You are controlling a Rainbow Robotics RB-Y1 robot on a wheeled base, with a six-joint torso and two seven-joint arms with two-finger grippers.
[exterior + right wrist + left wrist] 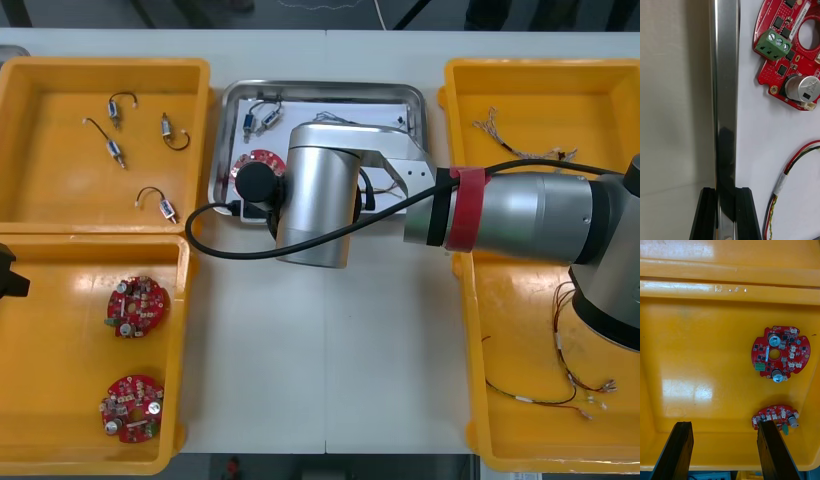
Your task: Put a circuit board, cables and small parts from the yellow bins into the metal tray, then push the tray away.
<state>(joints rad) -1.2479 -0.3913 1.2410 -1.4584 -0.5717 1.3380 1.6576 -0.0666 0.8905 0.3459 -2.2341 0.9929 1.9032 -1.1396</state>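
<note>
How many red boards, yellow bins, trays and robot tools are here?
Yellow bins: 4
Metal tray: 1
Red boards: 3, two in a left bin, one in the tray
Tools: 2, right tool shut on the tray's rim, left tool open over a bin
Total: 10

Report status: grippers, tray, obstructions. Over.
Right gripper shut on metal tray rim. Left gripper open over yellow bin. Circuit board, red and yellow cable in tray. No obstruction seen ahead of tray.
</note>
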